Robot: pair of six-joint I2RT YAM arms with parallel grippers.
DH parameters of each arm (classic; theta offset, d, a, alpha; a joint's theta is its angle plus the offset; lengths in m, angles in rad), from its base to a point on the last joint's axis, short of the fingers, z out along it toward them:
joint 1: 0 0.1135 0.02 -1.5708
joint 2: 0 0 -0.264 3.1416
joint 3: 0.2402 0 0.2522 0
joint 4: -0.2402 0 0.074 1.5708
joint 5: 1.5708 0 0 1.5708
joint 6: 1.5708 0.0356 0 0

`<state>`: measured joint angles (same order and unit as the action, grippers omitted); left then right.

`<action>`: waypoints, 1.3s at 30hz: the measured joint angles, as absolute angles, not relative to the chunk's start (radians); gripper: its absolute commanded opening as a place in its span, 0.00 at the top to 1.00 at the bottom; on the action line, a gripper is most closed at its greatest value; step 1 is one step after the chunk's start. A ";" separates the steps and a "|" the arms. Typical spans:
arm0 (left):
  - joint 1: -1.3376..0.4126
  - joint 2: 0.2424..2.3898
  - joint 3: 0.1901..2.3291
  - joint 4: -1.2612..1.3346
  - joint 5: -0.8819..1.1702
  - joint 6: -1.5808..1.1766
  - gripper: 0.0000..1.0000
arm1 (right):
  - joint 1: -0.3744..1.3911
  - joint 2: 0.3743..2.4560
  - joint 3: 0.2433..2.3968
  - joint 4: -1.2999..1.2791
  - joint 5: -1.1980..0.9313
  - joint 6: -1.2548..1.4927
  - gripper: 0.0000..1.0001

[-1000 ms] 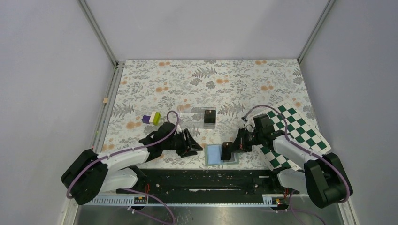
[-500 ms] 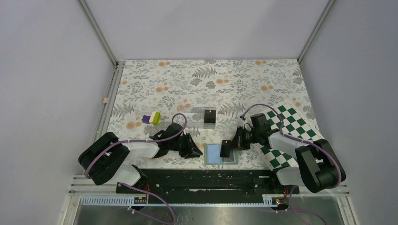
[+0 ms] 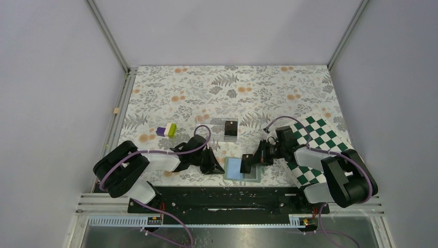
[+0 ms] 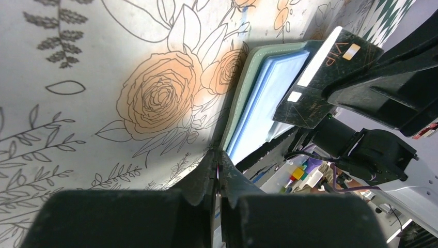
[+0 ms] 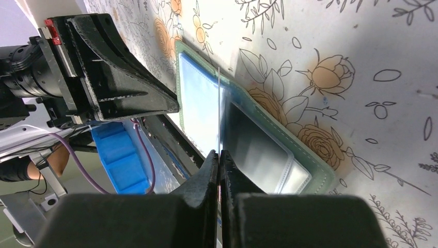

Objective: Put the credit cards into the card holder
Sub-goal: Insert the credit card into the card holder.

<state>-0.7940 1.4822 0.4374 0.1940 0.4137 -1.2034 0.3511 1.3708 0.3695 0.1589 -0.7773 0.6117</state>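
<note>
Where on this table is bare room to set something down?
The far half of the floral cloth, beyond the clear box and coloured block, is bare. Crowded: the near middle, where the left hand and right hand meet at the card holder; the chequered board fills the right.

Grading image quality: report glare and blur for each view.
Top view: even light, no glare. Left wrist: left claw soft and dark up close, card crisp with a bright edge. Right wrist: white glare washes over the wallet pocket.
</note>
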 measured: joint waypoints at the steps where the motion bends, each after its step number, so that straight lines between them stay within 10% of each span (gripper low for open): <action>1: -0.796 1.482 0.440 0.189 0.414 -1.203 1.00 | 0.351 1.371 0.369 0.167 -0.780 0.616 1.00; 39: -0.870 1.538 0.491 0.167 0.401 -1.234 1.00 | 0.351 1.390 0.350 0.085 -0.826 0.620 1.00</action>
<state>-0.8696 1.5383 0.4908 0.1665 0.4007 -1.2339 0.3511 1.3903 0.3500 0.0853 -0.8261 0.6205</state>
